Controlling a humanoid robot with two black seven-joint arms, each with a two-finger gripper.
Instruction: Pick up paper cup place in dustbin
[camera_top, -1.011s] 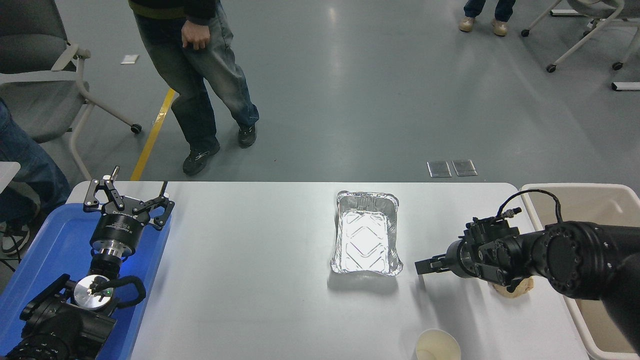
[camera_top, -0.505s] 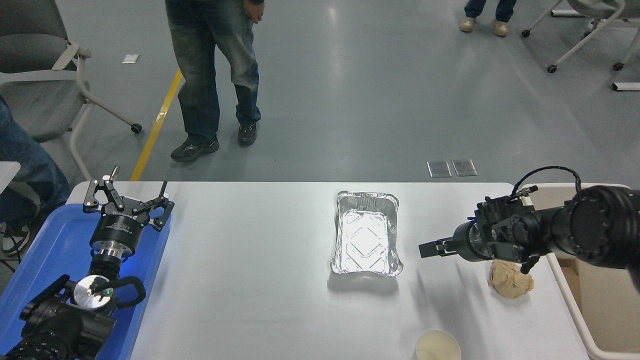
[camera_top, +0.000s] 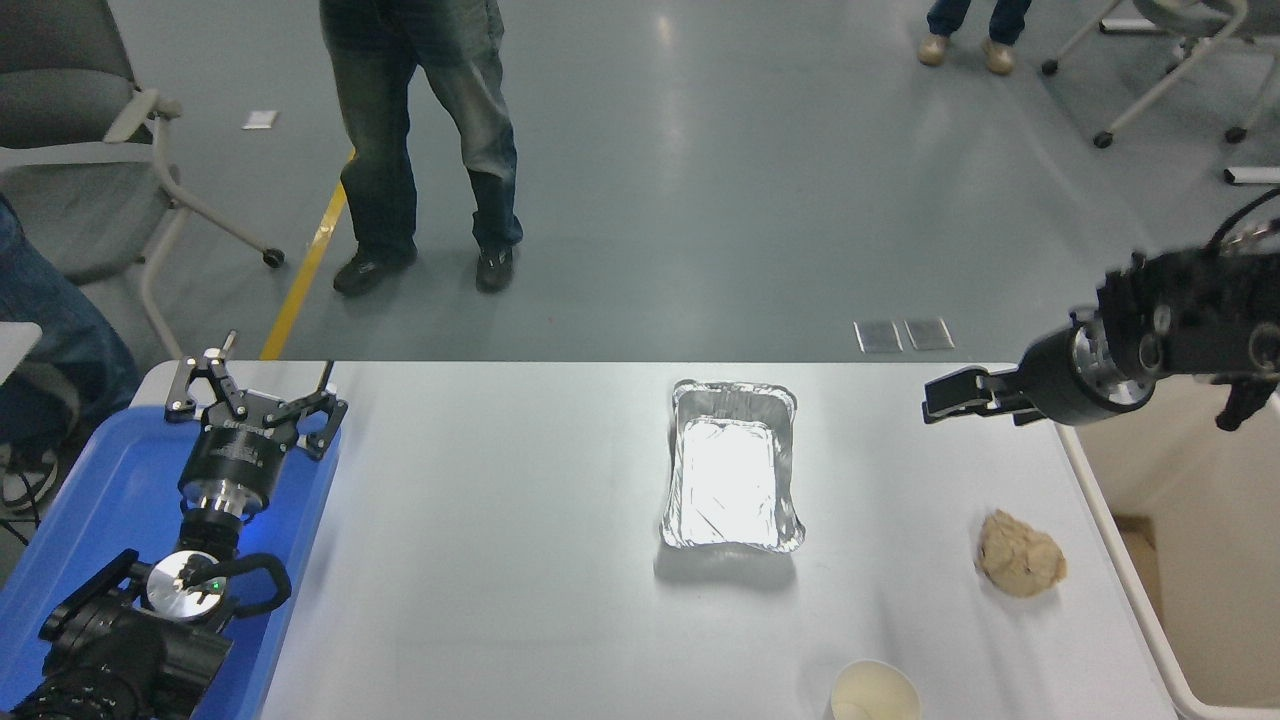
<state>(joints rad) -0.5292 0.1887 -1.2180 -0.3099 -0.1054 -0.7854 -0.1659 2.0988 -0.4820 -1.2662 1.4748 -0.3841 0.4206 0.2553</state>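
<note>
The paper cup (camera_top: 875, 693) stands upright at the table's front edge, right of the middle, its cream inside showing. The cream-beige dustbin (camera_top: 1222, 570) stands past the table's right edge. My right gripper (camera_top: 945, 396) hangs in the air over the table's far right corner, pointing left, fingers together and holding nothing, far behind the cup. My left gripper (camera_top: 255, 400) is parked open at the lower left over the blue tray.
A foil tray (camera_top: 733, 478) lies mid-table. A crumpled tan paper ball (camera_top: 1020, 567) lies near the right edge, between the cup and the bin. A blue tray (camera_top: 90, 520) is at the left edge. A person (camera_top: 420, 140) stands beyond the table, near chairs.
My right arm has risen and swung back to the right, from low beside the paper ball to above the far right corner. The person beyond the table has stayed in about the same place.
</note>
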